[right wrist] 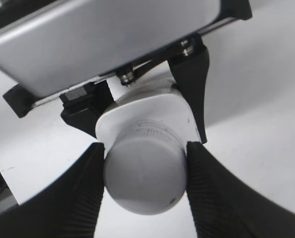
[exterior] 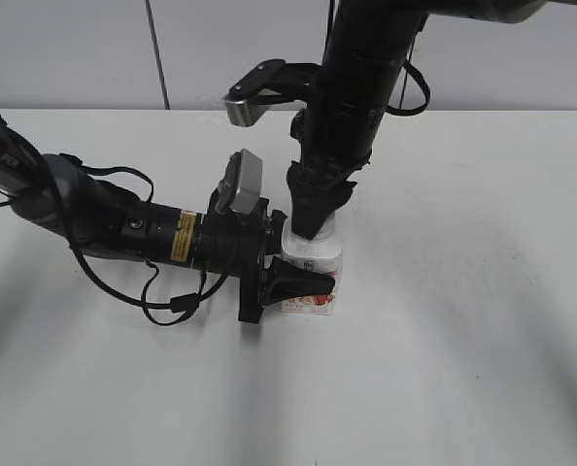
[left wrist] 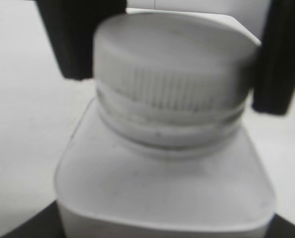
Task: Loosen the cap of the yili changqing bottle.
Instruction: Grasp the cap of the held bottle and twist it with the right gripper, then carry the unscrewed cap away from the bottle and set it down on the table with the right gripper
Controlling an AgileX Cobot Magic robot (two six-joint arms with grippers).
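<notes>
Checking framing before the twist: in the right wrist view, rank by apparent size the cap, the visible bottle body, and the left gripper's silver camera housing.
1. Silver camera housing, inflated by nearness.
2. Cap.
3. Visible part of the bottle, mostly hidden beneath the cap.

cap (left wrist: pixel 172 74) blurred, bottle (exterior: pixel 313 277) label partly hidden by left pincer (exterior: pixel 303 284)

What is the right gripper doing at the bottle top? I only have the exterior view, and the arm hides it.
Observer: Right wrist view: the right gripper has ribbed fingers pressed on both sides of the cap.
Operator: Is the cap on the neck?
Observer: Yes; left wrist view shows it level on the yili changqing bottle.
Operator: And the left gripper?
Observer: Its fingers flank the bottle's body, touching it.
</notes>
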